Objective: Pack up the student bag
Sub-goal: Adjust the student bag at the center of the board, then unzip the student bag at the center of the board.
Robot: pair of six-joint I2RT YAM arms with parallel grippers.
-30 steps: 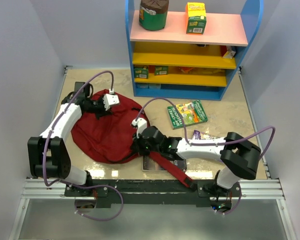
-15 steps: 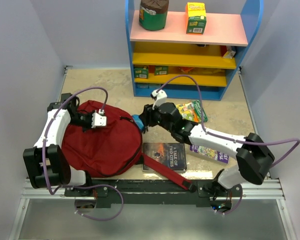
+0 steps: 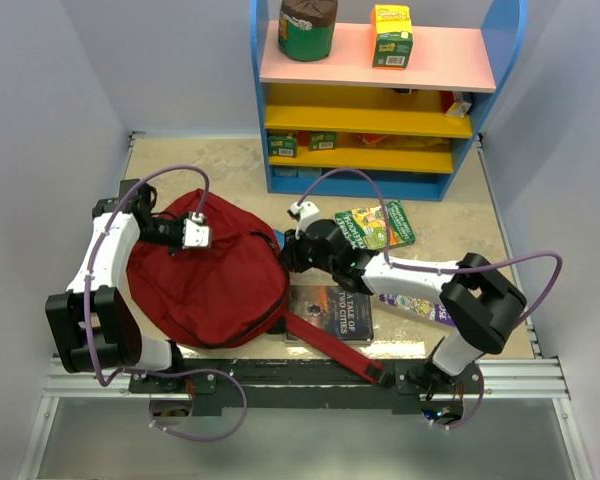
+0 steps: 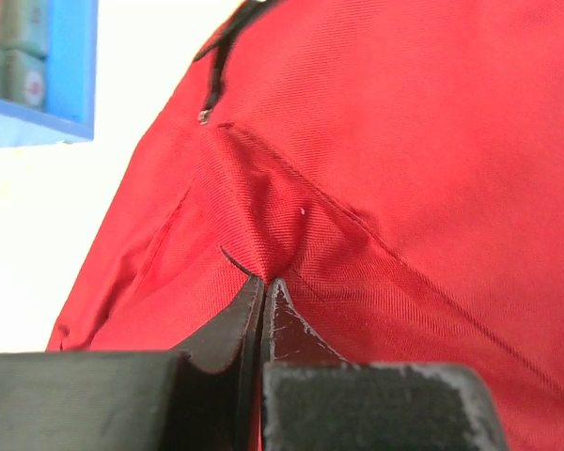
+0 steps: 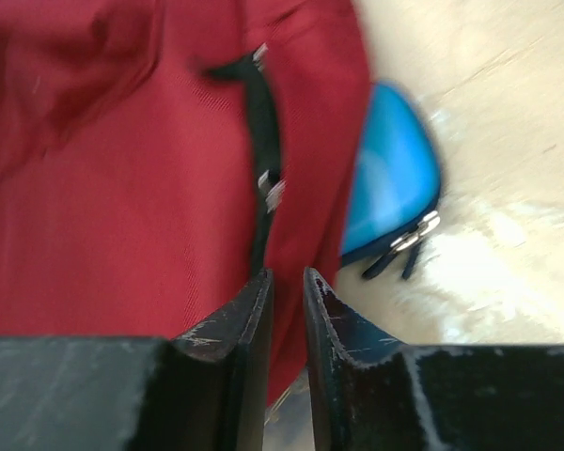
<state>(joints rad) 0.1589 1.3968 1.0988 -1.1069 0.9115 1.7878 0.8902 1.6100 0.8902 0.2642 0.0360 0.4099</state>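
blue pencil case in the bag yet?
Out. The blue pencil case lies on the table beside the student bag, partly hidden by its edge.

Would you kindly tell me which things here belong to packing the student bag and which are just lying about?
Job in hand: student bag, left gripper pinching its fabric, right gripper by its zipper, blue pencil case, Tale of Two Cities book, green book.
Probably lying about: shelf unit, green canister, yellow box on top.
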